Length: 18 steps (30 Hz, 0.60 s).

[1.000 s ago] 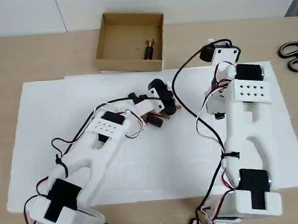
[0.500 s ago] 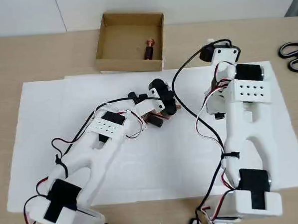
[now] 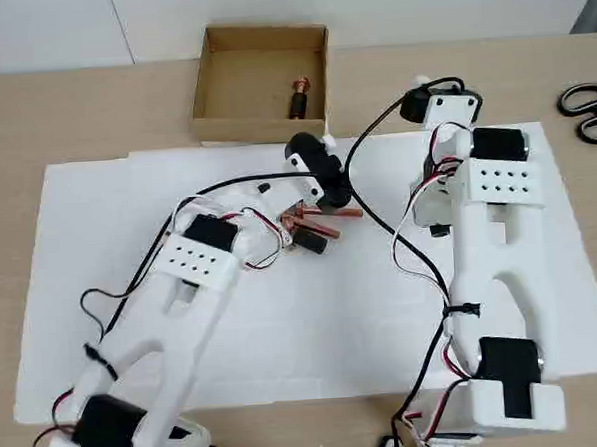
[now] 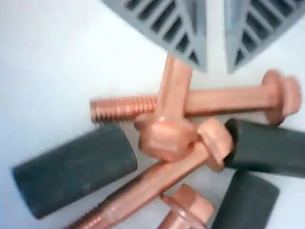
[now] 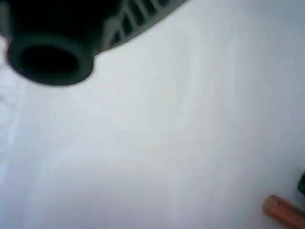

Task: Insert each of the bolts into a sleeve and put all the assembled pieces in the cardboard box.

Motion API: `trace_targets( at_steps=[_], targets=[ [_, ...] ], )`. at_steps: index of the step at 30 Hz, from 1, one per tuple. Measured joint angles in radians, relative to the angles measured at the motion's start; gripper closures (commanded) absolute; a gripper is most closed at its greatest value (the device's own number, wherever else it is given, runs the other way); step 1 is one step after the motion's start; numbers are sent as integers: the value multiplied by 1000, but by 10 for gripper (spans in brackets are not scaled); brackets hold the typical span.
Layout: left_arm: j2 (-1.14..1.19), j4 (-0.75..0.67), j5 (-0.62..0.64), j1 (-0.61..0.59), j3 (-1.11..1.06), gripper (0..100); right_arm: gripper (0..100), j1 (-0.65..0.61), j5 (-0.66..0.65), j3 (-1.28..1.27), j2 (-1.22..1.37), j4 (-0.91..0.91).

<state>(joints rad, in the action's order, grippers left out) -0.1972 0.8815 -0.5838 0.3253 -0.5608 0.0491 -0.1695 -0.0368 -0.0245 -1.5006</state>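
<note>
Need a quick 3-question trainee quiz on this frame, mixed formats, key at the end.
1. True or false: the cardboard box is empty.
2. What lies under the left arm's jaws? A) scissors B) loose bolts and sleeves C) a roll of tape
3. What do the right arm's jaws hold?

Key:
1. False: one assembled piece lies inside.
2. B
3. A black sleeve, held off the white sheet.
</note>
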Motion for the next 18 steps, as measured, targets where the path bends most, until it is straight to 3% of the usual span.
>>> trace_targets(
  at_steps=[4, 8, 18],
  targets=[
    [-9, 6, 0, 0, 0, 969, 994, 0, 0, -44, 0, 28],
    [46, -34, 0, 0, -3, 892, 994, 0, 0, -69, 0, 35],
    [229, -149, 0, -9, -5, 889, 994, 23, 0, -69, 0, 38]
  ],
)
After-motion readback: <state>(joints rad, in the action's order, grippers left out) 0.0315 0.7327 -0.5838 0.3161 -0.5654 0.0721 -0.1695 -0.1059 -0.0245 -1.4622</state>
